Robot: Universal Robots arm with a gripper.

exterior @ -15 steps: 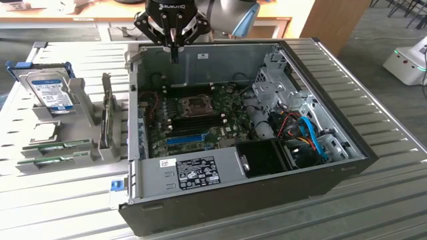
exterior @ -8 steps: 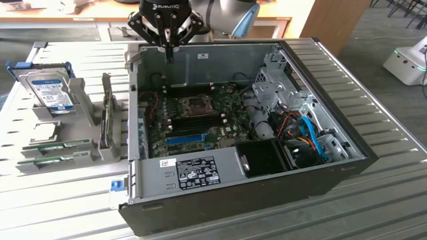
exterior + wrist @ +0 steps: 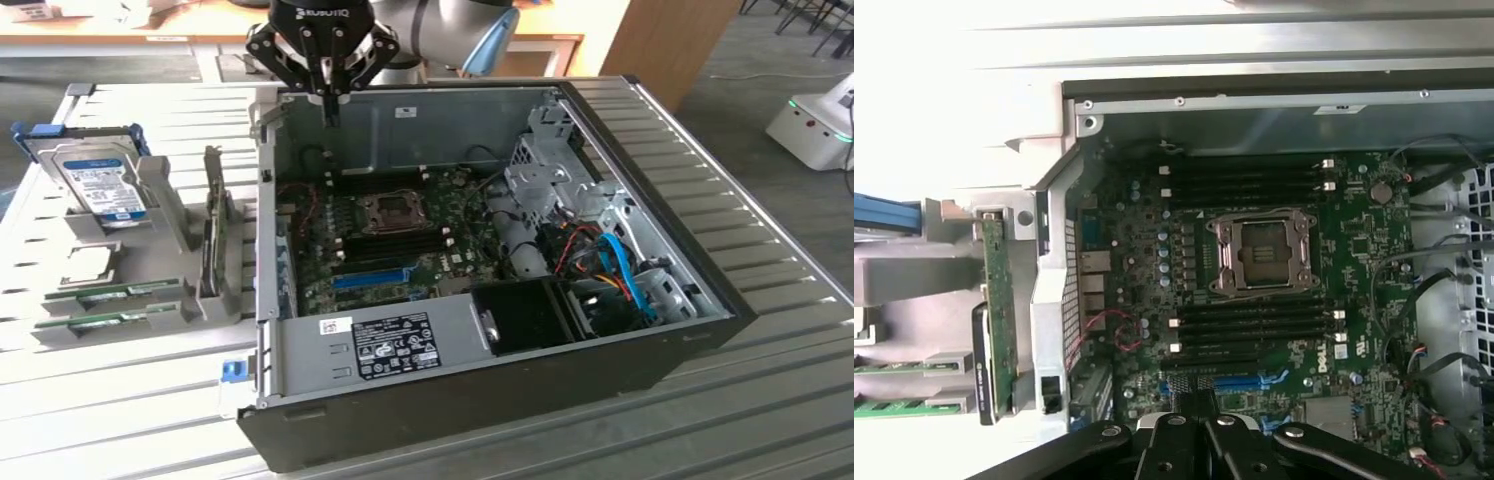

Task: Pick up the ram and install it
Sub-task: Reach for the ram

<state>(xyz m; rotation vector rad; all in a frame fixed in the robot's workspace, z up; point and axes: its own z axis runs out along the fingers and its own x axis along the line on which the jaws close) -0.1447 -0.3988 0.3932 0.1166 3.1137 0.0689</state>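
Note:
Two matching green ram sticks [image 3: 118, 290] [image 3: 107, 320] stand on edge in a grey rack [image 3: 200, 300] on the exterior view's left, beside the open computer case [image 3: 534, 330]. I cannot tell which of them is the ram to be picked up. The wrist view shows both sticks [image 3: 914, 365] [image 3: 909, 406] too. My gripper [image 3: 330, 112] hangs above the case's far corner, over the motherboard [image 3: 454, 250], well apart from the sticks. It is shut with nothing between its fingers, and in the wrist view the gripper [image 3: 1199, 415] is pressed together. Empty black memory slots [image 3: 1249, 182] [image 3: 1254, 325] flank the CPU socket [image 3: 1264, 252].
An upright expansion card [image 3: 214, 225] stands in the rack between the sticks and the case wall. A hard drive [image 3: 104, 185] and a CPU chip [image 3: 83, 262] sit further along the rack. Cables [image 3: 614, 275] and a drive cage [image 3: 547, 165] crowd the case's right side.

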